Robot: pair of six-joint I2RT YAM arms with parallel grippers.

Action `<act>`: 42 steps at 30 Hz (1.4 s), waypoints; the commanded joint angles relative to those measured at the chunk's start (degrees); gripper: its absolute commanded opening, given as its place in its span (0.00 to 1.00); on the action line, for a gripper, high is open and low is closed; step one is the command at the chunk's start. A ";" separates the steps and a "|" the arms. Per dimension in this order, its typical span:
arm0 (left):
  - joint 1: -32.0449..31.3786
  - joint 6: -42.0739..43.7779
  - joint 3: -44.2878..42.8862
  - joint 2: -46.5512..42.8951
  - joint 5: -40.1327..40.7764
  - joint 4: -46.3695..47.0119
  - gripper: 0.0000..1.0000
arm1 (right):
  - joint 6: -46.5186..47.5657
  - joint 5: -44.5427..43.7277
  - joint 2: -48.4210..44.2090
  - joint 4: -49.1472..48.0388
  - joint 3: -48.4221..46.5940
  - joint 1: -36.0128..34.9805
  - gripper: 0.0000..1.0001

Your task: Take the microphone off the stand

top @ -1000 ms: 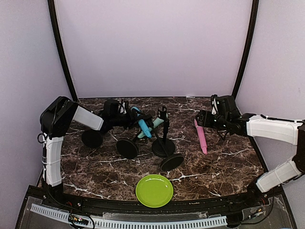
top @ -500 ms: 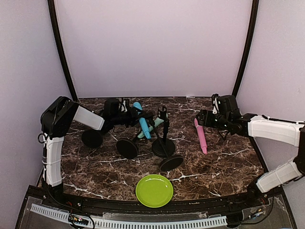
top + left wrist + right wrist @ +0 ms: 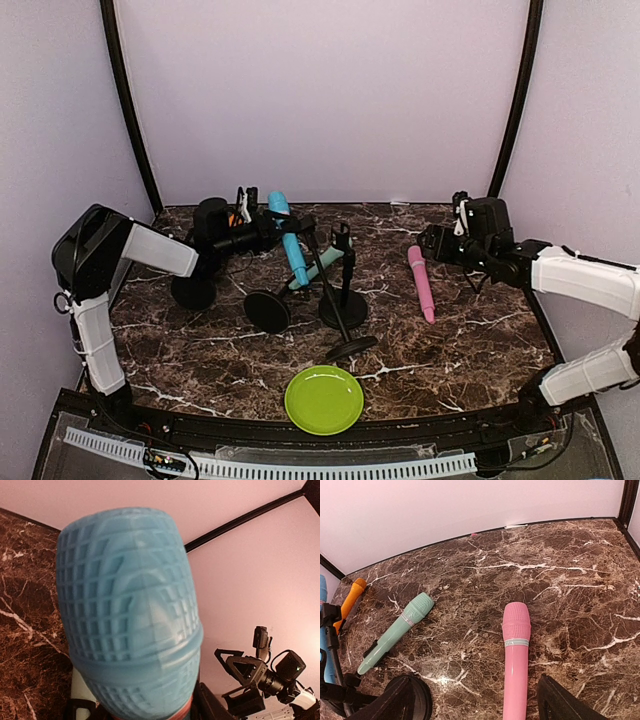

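Grid-textured blue microphone in left pincer

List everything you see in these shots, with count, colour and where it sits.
blue microphone: one, blue, rear left, in a tipped stand
mint microphone: one, mint green, lying among the stands
pink microphone: one, pink, lying right of centre
orange microphone: one, orange, rear left, partly hidden
stands: four, black, left-centre, some tipped
plate: one, green, near edge
table: one, brown marble
left tool: shut on blue microphone
right tool: open, near pink microphone
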State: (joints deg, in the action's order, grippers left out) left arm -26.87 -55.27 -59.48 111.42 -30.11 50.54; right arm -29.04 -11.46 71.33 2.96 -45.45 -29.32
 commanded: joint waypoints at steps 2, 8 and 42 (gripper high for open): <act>-1.09 6.60 5.59 -9.00 -3.20 10.64 0.14 | 0.61 -0.22 -2.99 -2.57 1.61 0.05 0.85; -2.81 10.35 10.79 -14.15 -5.41 15.65 0.09 | 1.48 3.37 -6.08 -5.58 3.14 0.05 0.85; -14.92 26.22 4.42 -25.27 -7.97 16.17 0.03 | 3.11 41.91 -12.04 -23.49 5.92 -4.36 0.93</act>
State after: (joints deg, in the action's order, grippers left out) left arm -41.04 -29.08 -50.30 88.05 -38.68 62.74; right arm -26.79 26.00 57.78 -17.96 -37.36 -30.68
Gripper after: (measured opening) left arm 0.444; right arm 0.927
